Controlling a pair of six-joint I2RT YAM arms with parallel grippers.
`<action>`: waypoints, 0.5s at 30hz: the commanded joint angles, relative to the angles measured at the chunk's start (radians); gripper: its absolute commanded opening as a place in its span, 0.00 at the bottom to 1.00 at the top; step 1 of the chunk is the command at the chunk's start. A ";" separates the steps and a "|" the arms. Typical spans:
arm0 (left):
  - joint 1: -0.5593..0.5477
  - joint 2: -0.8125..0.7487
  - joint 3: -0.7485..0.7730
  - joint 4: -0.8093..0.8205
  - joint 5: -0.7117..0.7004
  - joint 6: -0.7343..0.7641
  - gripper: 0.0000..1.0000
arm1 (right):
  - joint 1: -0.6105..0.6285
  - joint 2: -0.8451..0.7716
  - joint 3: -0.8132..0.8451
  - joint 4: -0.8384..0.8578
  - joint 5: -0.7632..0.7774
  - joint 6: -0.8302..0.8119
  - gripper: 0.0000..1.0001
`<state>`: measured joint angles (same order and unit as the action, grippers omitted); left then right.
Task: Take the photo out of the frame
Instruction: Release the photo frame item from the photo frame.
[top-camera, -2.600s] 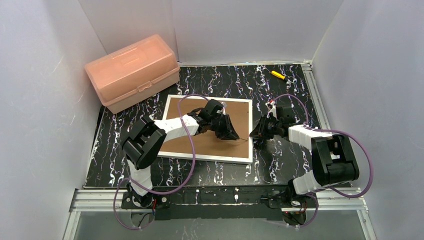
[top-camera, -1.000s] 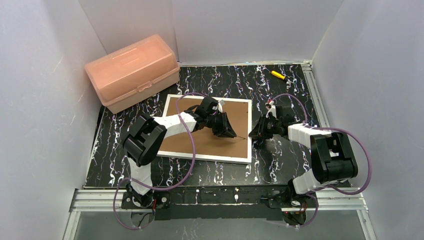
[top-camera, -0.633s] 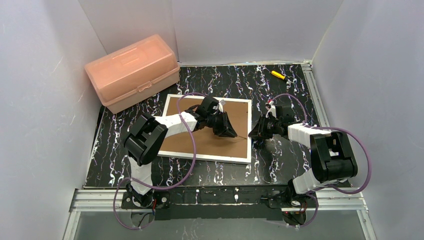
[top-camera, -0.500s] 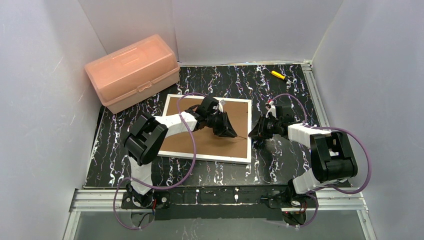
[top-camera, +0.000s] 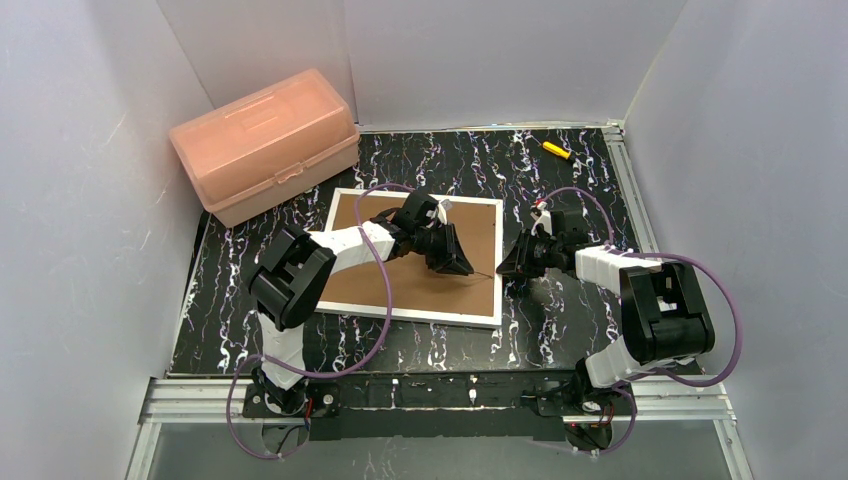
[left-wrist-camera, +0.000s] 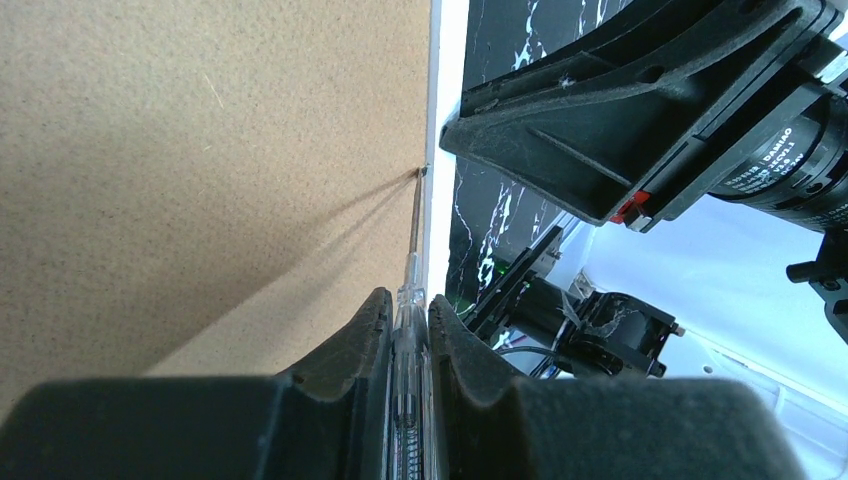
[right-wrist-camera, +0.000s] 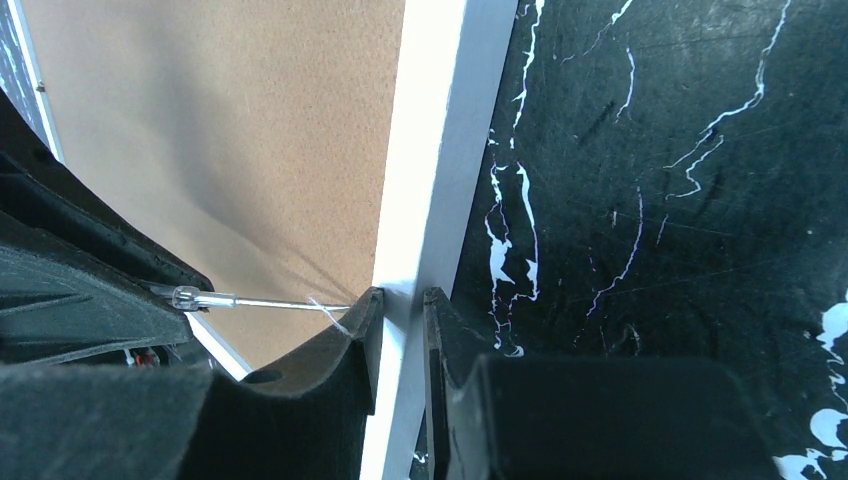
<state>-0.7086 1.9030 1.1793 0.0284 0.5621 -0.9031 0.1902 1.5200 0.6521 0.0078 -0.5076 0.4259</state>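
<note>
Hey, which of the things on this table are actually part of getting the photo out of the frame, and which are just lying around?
In the job: frame, lying back up; thin screwdriver, held in left gripper, tip at the backing's edge; right gripper, part open at the frame's white border.
Just lying about: pink box, far left; small yellow tool, far right.

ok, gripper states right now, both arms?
left gripper: shut on a thin screwdriver, tip at the frame edge.
right gripper: part open at the frame's white border.

frame (top-camera: 440, 295): white border, brown back | table (top-camera: 450, 165): black, white-veined | box (top-camera: 265, 145): pink | screwdriver (left-wrist-camera: 410, 300): clear handle
</note>
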 joint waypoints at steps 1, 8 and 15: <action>0.008 -0.024 0.008 -0.091 0.007 0.035 0.00 | 0.008 0.012 0.028 0.010 -0.029 -0.013 0.27; 0.012 -0.019 0.003 -0.075 0.024 0.016 0.00 | 0.008 0.010 0.025 0.012 -0.034 -0.012 0.27; 0.012 -0.004 0.009 -0.064 0.032 -0.008 0.00 | 0.008 0.009 0.021 0.016 -0.043 -0.011 0.27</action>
<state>-0.7017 1.9030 1.1793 0.0139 0.5827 -0.9016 0.1898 1.5204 0.6521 0.0086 -0.5106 0.4221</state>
